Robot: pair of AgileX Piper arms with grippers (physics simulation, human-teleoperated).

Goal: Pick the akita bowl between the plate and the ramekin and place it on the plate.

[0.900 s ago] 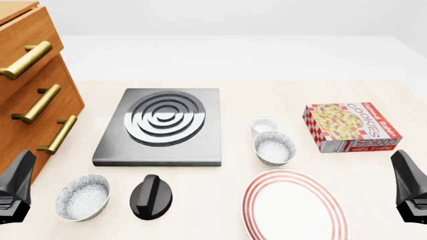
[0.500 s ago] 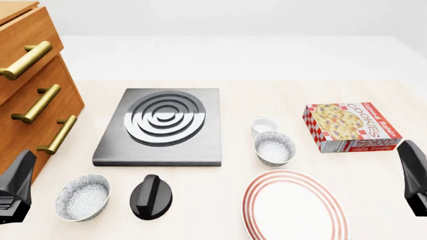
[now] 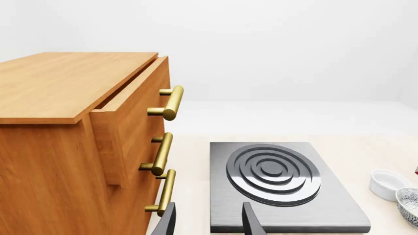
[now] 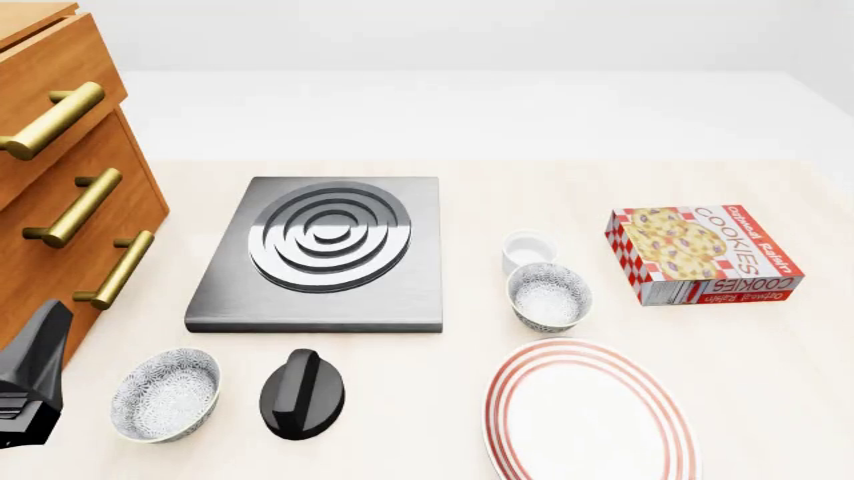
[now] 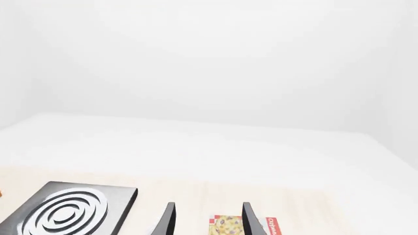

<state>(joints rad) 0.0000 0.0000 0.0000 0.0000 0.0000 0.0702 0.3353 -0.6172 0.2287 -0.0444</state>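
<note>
The akita bowl [image 4: 549, 296] sits between the ramekin [image 4: 529, 247] and the plate [image 4: 591, 414]. It looks rigid and slick (probably breakable), so grip across its rim. Both pincers, left [image 3: 207, 220] and right [image 5: 207, 219], gape empty.

The pale wooden table [image 4: 454, 350] carries a grey hob plate [image 4: 324, 255], a black knob [image 4: 302, 394], and a cookie box [image 4: 703, 254]. Also on it sit the plate [image 4: 590, 415], ramekin [image 4: 529, 246], akita bowl [image 4: 549, 296], a second speckled bowl [image 4: 166, 393] and a wooden drawer cabinet [image 4: 60, 180].
</note>
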